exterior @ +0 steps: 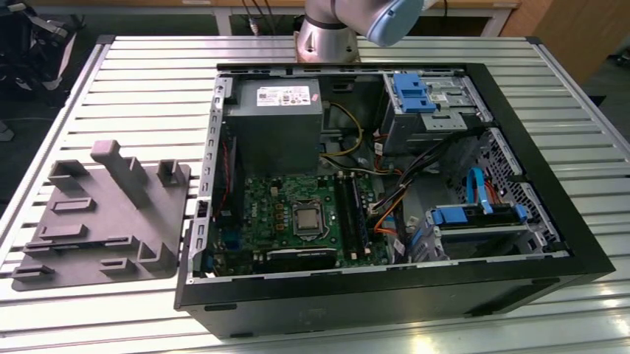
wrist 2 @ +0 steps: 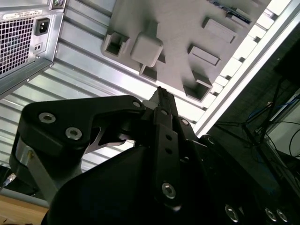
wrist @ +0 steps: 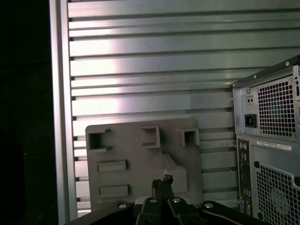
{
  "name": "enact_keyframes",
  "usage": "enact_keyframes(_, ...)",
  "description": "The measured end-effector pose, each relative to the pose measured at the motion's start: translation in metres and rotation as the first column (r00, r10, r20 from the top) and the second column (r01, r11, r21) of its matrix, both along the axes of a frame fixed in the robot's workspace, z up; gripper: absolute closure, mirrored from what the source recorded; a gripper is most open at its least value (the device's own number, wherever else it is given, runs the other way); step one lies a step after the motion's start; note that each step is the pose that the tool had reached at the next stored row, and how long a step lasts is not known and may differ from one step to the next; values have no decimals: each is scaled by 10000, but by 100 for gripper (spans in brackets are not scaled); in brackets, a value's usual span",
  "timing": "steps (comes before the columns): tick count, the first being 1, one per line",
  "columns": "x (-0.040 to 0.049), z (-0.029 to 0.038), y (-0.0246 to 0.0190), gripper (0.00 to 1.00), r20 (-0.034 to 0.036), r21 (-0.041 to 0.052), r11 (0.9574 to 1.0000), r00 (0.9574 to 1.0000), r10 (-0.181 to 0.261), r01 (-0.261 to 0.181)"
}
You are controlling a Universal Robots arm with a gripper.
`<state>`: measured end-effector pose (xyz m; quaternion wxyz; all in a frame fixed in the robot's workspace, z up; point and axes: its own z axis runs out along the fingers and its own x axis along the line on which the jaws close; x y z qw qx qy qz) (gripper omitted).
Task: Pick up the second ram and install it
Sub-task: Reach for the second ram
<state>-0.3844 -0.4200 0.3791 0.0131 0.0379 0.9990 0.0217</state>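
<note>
Hanging above the moulded tray (wrist: 136,157), the hand (wrist: 161,180) pinched closed

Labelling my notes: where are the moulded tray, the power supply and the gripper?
moulded tray (exterior: 103,221), exterior view, flat base.
power supply (exterior: 276,136), exterior view, plain grey face.
gripper (wrist: 161,181), first wrist view, between its fingertips.
</note>
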Motion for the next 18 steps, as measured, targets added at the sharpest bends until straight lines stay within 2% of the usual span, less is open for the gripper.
enact_keyframes(18,-68,-19,-64,89,0,0,10000,10000,0,0)
